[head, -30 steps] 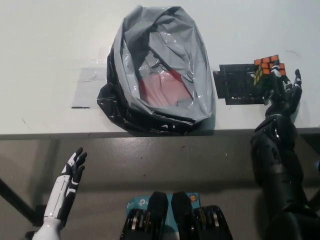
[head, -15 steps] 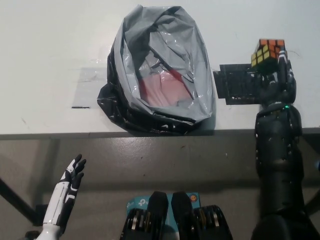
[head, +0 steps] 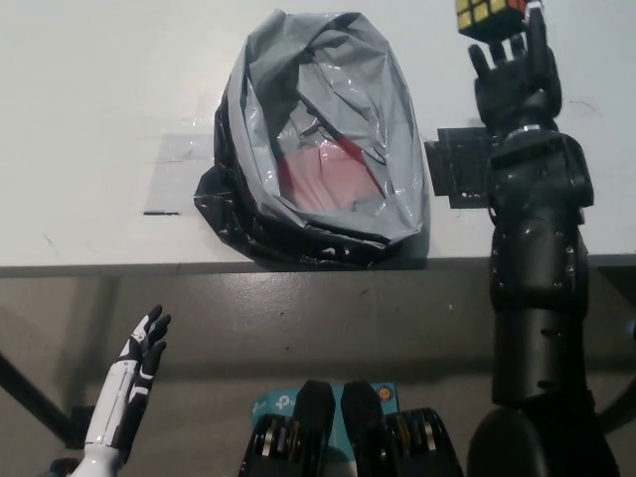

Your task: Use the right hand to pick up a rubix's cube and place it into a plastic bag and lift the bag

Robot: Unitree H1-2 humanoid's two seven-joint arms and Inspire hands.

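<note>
A grey and black plastic bag [head: 318, 139] lies open on the white table [head: 99, 99], with something red showing inside it. My black right hand [head: 512, 75] is raised to the right of the bag's far end and is shut on the Rubik's cube [head: 487, 15], which sits at the picture's top edge with yellow and orange faces showing. My white left hand [head: 139, 368] rests low at the lower left, in front of the table's edge, open with fingers spread.
A black flat pad [head: 462, 169] lies on the table right of the bag, partly hidden by my right arm. A strip of clear tape [head: 179, 149] and a dark mark sit left of the bag. The table's front edge [head: 199, 266] runs across the picture.
My right hand closed on the cube at the black pad, lifted it and carried it away from me and leftward. The left hand sank slightly.
</note>
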